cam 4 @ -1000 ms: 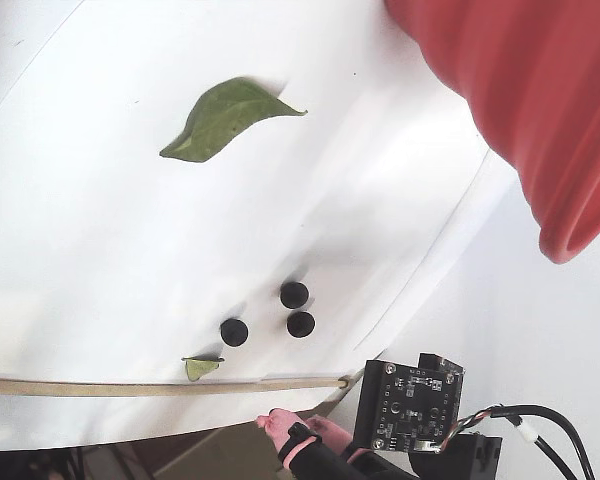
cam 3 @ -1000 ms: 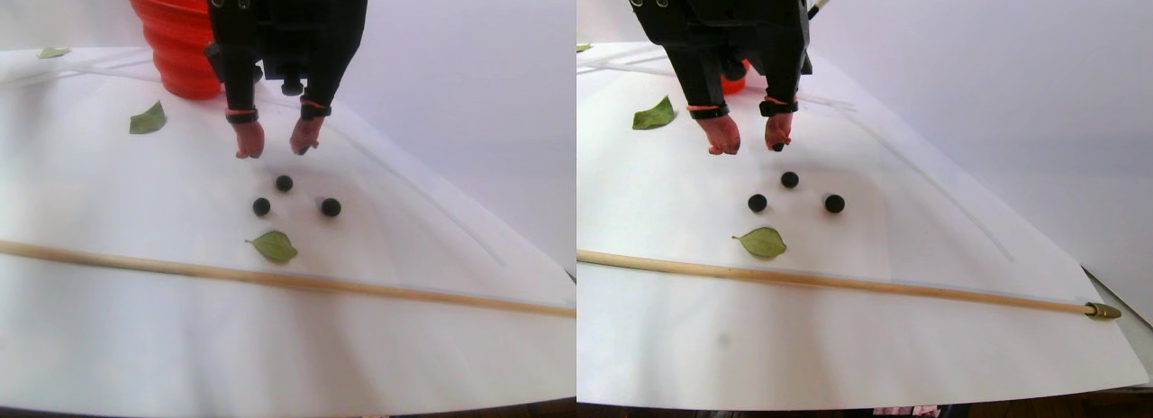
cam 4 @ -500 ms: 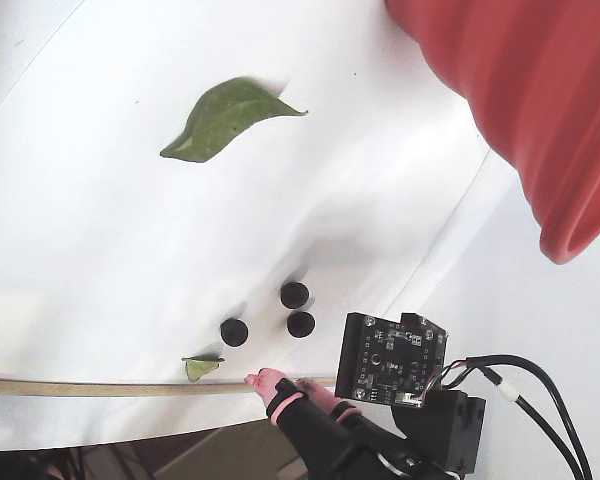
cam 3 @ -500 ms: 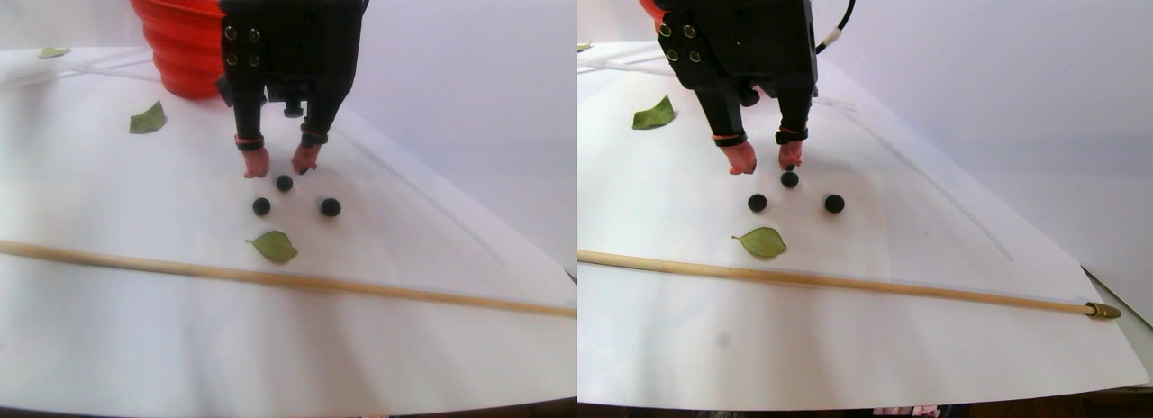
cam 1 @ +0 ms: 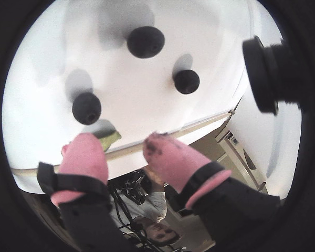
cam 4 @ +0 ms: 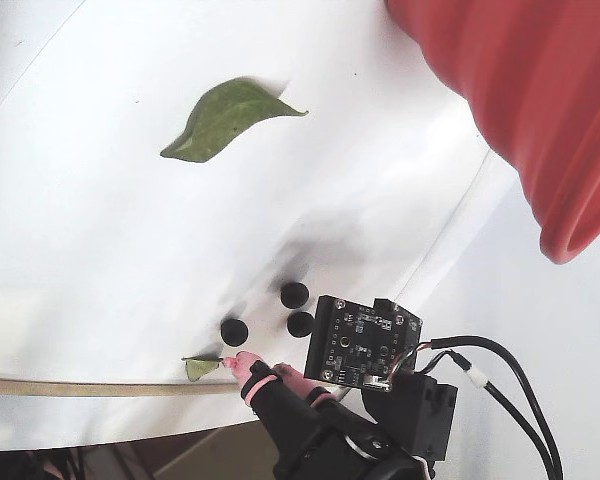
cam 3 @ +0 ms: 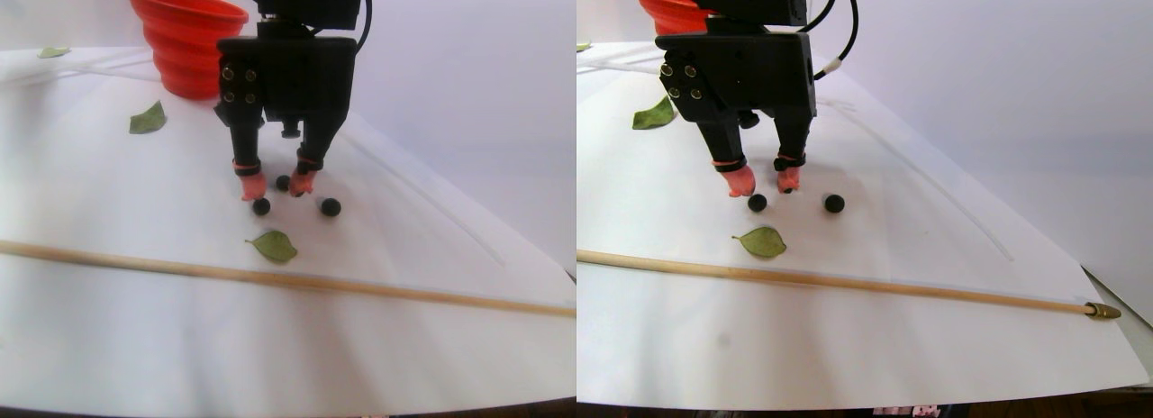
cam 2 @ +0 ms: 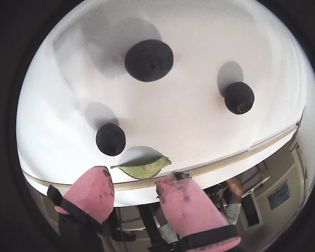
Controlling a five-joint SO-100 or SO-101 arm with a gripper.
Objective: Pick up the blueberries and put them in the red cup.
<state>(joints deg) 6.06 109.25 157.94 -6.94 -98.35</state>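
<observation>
Three blueberries lie on the white sheet: the far one (cam 3: 284, 182), the near left one (cam 3: 261, 206) and the right one (cam 3: 331, 206). My gripper (cam 3: 276, 186) hangs low over them, open, its pink fingertips (cam 3: 253, 188) either side of the far berry in the left half of the stereo pair view. In both wrist views the gripper (cam 1: 125, 149) (cam 2: 134, 184) holds nothing, and the berries (cam 1: 145, 42) (cam 2: 148, 60) sit apart from its tips. The red cup (cam 3: 185, 40) stands at the back left, and fills the upper right of the fixed view (cam 4: 520, 100).
A small green leaf (cam 3: 274, 246) lies just in front of the berries, and a bigger leaf (cam 3: 148, 119) lies near the cup. A long wooden stick (cam 3: 270, 278) crosses the sheet nearer the front. The sheet's right edge (cam 3: 1094, 283) falls off toward a darker surface.
The gripper has come down lower, still above the berries, and moved slightly toward the front. It stays open, and the berries have not moved.
</observation>
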